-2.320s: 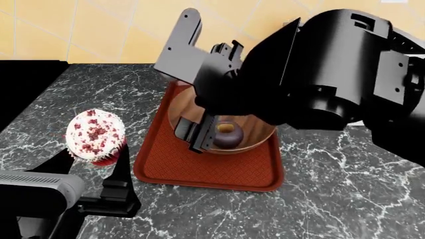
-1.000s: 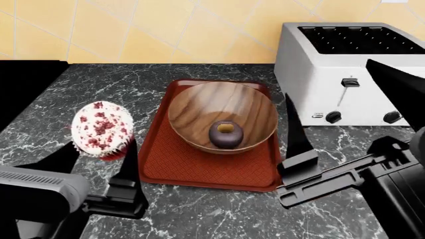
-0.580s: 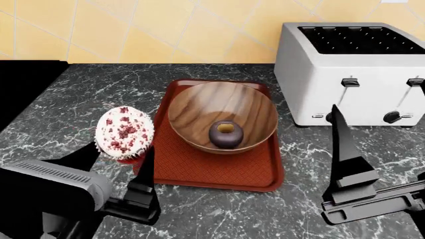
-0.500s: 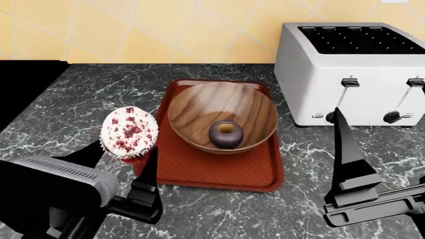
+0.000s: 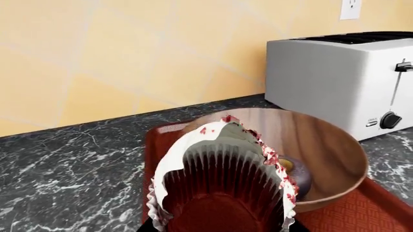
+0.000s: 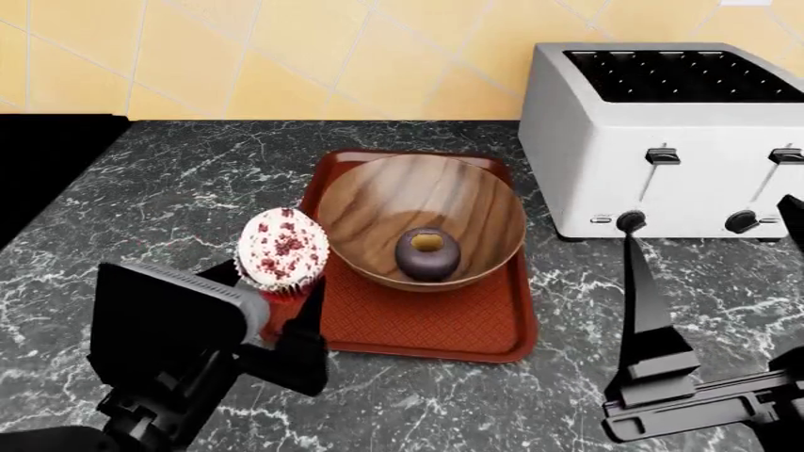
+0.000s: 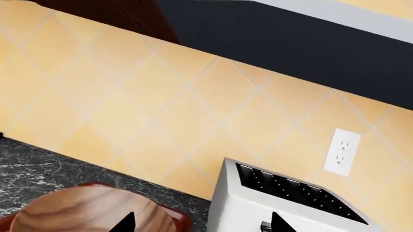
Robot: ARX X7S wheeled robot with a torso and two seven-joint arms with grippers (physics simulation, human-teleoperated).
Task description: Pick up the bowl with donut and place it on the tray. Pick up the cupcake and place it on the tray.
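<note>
The brown wooden bowl (image 6: 377,202) rests on the reddish-brown tray (image 6: 421,330), and the dark purple donut (image 6: 427,252) lies inside it. My left gripper (image 6: 270,294) is shut on the cupcake (image 6: 282,248), which hangs at the tray's left rim, right beside the bowl. In the left wrist view the cupcake's red wrapper (image 5: 223,186) fills the front, with the bowl (image 5: 322,145) and donut (image 5: 298,174) just behind it. My right gripper (image 6: 716,273) stands open near the front right, holding nothing. Its wrist view shows part of the bowl (image 7: 84,212) and the tray's rim (image 7: 183,221).
A silver toaster (image 6: 666,132) stands at the back right, close to the tray's right side. The tiled wall runs behind the counter, with an outlet (image 7: 342,152) above the toaster. A dark drop-off (image 6: 44,160) borders the marble counter on the left.
My left gripper has carried the cupcake rightward to the tray's left rim. The right arm let go of the bowl earlier and has drawn back to the front right.
</note>
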